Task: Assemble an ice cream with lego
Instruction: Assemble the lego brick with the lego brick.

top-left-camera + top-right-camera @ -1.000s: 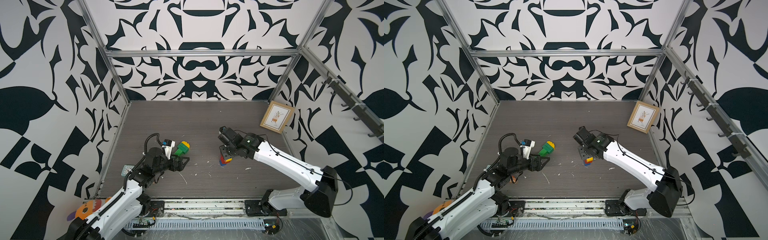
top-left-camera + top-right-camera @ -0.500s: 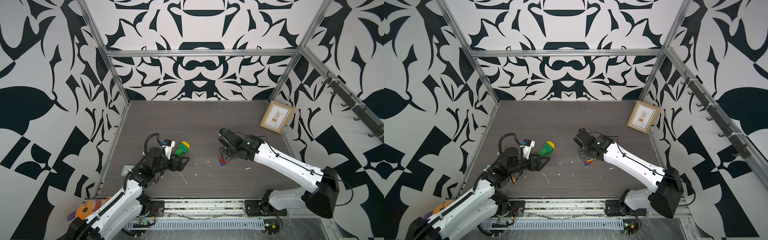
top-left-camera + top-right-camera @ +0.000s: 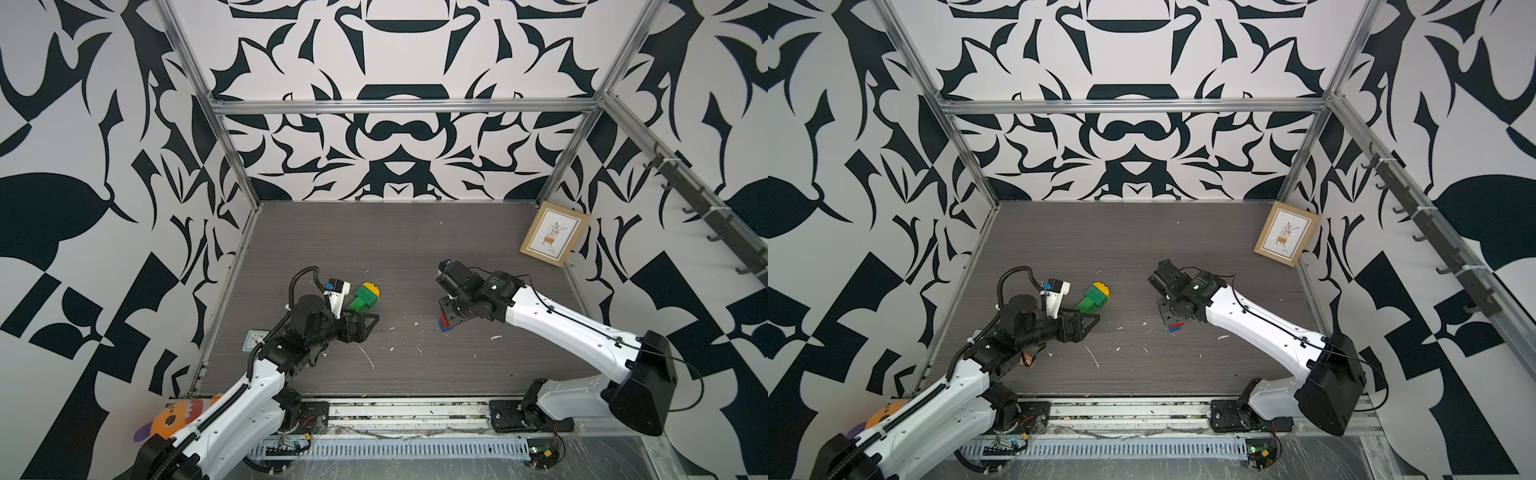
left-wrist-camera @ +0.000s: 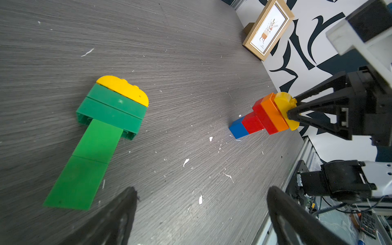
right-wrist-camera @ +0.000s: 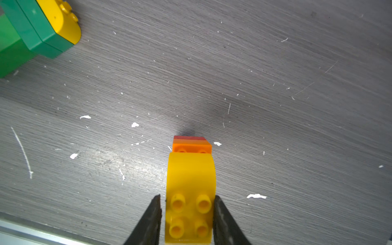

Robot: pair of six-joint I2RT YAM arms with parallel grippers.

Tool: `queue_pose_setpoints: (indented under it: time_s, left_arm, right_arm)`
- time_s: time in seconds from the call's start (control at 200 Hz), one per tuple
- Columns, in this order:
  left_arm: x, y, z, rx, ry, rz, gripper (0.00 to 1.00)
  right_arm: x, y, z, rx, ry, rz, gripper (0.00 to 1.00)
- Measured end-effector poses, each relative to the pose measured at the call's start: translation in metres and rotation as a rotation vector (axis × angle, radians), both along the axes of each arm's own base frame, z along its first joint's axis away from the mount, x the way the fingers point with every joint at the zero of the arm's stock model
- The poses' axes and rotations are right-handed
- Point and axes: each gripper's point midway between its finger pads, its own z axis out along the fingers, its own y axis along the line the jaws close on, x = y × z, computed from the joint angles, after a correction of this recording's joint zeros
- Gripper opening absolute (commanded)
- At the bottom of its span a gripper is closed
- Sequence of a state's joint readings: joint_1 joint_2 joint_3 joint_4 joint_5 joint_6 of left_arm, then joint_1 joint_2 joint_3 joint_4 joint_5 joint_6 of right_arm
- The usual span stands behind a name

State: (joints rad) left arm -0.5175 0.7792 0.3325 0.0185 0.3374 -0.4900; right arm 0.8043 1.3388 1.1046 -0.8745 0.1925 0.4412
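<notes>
Nearest the base, the left fingers (image 4: 202, 192) are spread wide and nothing is held. Just beyond, the right fingers (image 5: 187, 197) are closed on the yellow rounded top of the blue-red-orange lego stack (image 4: 263, 118), stood upright on the surface (image 3: 415, 249). Farther back, the green lego stack (image 4: 110, 110) is laid flat. A picture frame (image 3: 555, 237) is leaned at the right wall.

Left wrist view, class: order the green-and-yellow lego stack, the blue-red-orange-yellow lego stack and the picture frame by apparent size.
1. green-and-yellow lego stack, clearly largest.
2. blue-red-orange-yellow lego stack and picture frame look alike; the frame is farther off, so unranked.
</notes>
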Motion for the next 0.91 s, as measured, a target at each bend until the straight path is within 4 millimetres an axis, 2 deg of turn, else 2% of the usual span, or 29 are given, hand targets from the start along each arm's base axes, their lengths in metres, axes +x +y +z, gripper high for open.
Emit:
queue_pose_setpoints:
  time_s: [0.475, 0.905]
  left_arm:
    - [0.0, 0.0, 0.0, 0.0, 0.0, 0.0, 0.99]
    - [0.0, 0.0, 0.0, -0.002, 0.003, 0.002, 0.99]
  right_arm:
    - [0.0036, -0.0029, -0.0006, -0.016, -0.014, -0.011, 0.22]
    - [0.0048, -0.0051, -0.0073, -0.005, -0.044, -0.014, 0.15]
